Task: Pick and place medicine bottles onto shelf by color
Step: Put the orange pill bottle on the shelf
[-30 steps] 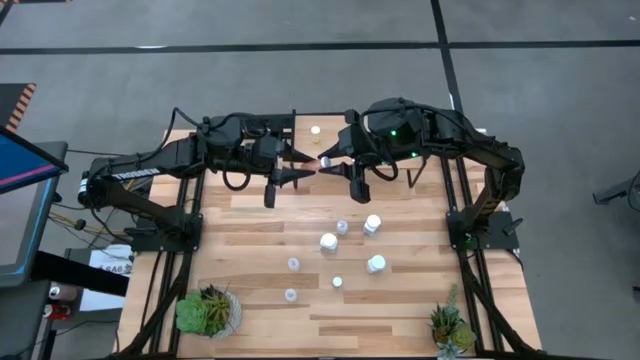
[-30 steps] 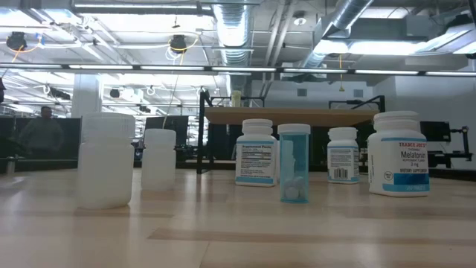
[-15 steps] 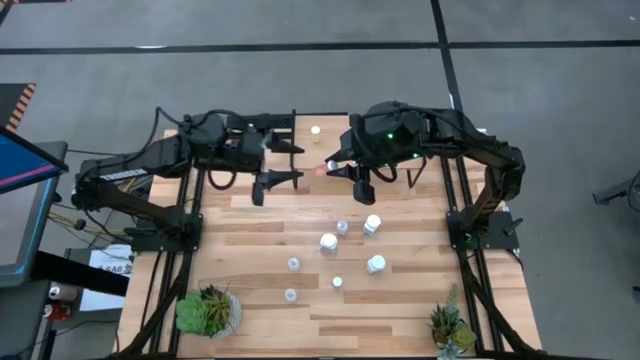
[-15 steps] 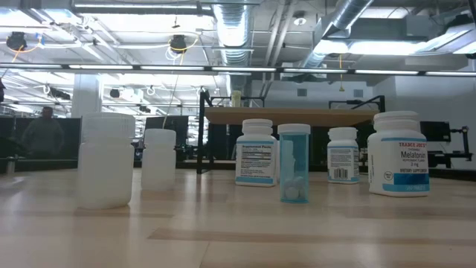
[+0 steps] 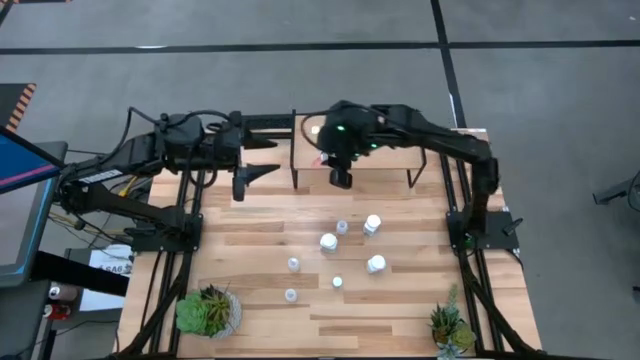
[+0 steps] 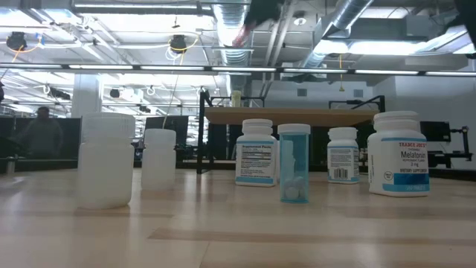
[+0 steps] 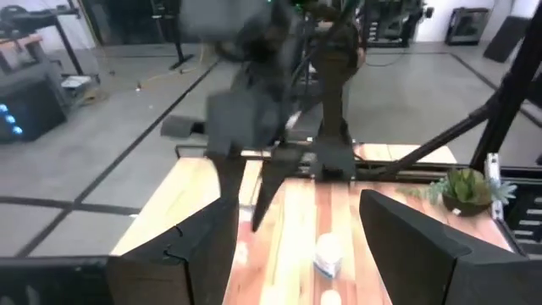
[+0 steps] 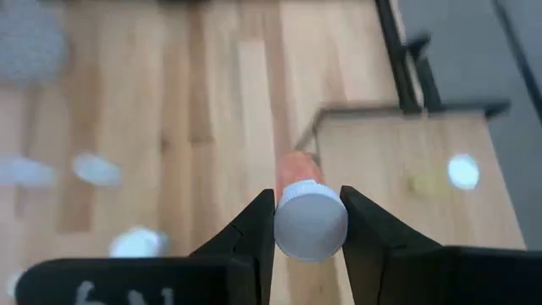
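Warehouse-like room, wood-plank table (image 5: 270,225): right gripper (image 8: 309,222) clamps orange bottle (image 8: 299,167) above shelf (image 5: 385,172); left gripper (image 5: 262,158) partly open, empty.

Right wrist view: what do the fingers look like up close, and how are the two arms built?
The right gripper has two matte black, flat tapering fingers on a black bar bearing white markings. From above, both arms are dark jointed links with looping black cables; a green light glows on the right arm. The left gripper has broad black wedge-shaped fingers.
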Robot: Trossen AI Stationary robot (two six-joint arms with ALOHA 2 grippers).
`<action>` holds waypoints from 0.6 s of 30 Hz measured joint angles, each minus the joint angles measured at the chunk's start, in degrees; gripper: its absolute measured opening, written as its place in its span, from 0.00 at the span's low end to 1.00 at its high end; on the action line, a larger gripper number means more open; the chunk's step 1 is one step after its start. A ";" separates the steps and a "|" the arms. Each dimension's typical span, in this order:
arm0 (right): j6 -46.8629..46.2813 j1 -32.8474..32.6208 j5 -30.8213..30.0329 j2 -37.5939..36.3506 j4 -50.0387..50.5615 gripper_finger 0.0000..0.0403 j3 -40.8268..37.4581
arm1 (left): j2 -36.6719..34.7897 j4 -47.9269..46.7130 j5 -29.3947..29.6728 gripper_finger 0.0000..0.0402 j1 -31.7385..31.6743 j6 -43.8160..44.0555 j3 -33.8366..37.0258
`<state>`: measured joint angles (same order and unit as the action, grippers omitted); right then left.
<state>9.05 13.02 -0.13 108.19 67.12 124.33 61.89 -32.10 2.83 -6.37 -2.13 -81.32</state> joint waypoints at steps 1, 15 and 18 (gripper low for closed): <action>0.41 0.82 0.00 1.23 0.03 0.28 0.02 | 0.04 -0.12 0.04 0.58 0.00 0.04 0.00; 4.49 6.08 -0.01 9.28 0.76 0.28 0.04 | 1.09 -1.84 0.28 0.58 -0.02 0.69 -0.02; 4.78 6.86 -0.01 9.86 1.93 0.28 0.12 | 1.09 -1.66 0.54 0.58 -0.02 0.68 -0.02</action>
<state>13.83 19.88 -0.14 118.05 69.05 124.45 62.98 -33.76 3.38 -6.39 -1.45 -81.34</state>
